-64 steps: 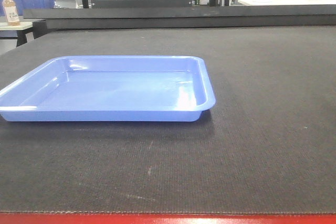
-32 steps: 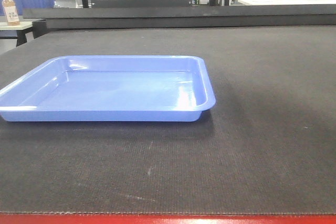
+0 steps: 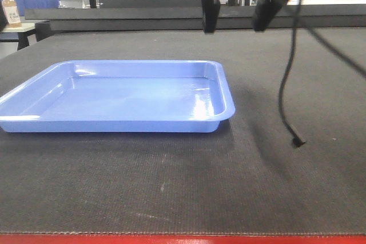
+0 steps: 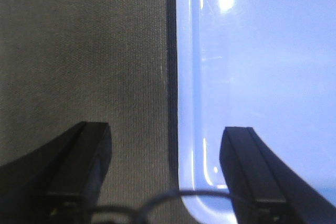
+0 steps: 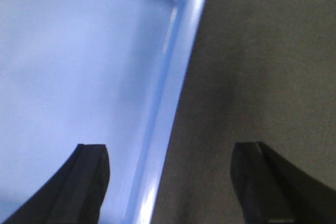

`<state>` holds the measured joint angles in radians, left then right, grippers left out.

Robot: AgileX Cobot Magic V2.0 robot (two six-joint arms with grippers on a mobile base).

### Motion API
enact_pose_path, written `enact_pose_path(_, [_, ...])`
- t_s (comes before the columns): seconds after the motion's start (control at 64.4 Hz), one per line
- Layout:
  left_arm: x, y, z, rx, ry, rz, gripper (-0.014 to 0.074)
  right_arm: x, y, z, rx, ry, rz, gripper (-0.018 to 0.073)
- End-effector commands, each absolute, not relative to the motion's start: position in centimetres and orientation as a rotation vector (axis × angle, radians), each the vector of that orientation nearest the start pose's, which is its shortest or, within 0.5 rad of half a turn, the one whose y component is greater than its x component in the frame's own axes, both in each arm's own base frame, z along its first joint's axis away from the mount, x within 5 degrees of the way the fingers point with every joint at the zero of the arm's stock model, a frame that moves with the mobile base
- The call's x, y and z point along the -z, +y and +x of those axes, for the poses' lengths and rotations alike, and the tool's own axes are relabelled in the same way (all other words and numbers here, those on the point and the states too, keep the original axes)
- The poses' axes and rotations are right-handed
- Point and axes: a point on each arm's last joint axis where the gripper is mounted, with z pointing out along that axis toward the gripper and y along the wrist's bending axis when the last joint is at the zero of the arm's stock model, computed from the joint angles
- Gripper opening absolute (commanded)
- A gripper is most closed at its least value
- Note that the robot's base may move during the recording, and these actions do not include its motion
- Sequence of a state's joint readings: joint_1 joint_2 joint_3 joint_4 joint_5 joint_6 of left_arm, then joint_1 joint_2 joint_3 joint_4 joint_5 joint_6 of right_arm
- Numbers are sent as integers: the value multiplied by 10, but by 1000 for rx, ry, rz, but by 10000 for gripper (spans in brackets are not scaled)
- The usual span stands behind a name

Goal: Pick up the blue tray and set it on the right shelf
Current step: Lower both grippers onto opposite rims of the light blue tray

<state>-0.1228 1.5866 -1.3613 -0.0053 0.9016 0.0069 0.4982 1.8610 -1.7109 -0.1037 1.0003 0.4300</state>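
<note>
Right wrist-mounted view: right gripper (image 5: 169, 147) fingers (image 5: 89, 182) spread, hovering astride right rim of blue tray (image 5: 79, 77), flat on bench (image 5: 252, 66). Left gripper (image 4: 164, 128) likewise spread over left rim. Risks: glossy flared rim slipping from shallow pinch; uneven two-arm lift tilting tray; dangling cable (image 3: 283, 95) snagging.

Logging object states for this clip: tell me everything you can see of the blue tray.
The blue tray is a wide, shallow rectangle of glossy light-blue plastic with rounded corners and a flared rim. It is empty and lies flat on the dark fabric table, left of centre. The left gripper and right gripper hang over its opposite side rims, jaws open, not gripping it.
</note>
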Motion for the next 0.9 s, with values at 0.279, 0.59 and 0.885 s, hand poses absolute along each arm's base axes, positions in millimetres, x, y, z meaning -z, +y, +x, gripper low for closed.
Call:
enact_pose_path(0.279, [-290,-54,383,112,2606,136,360,-291,201,391,-166,2619,-100,569])
enact_pose_path(0.59, [-253,-59,398,159,2692,108,360,-260,208,403,-149,2653,-111,569])
enact_pose_path(0.885, [-242,-59,401,157,2721,108,335,-243,210,407,-128,2691,-114,333])
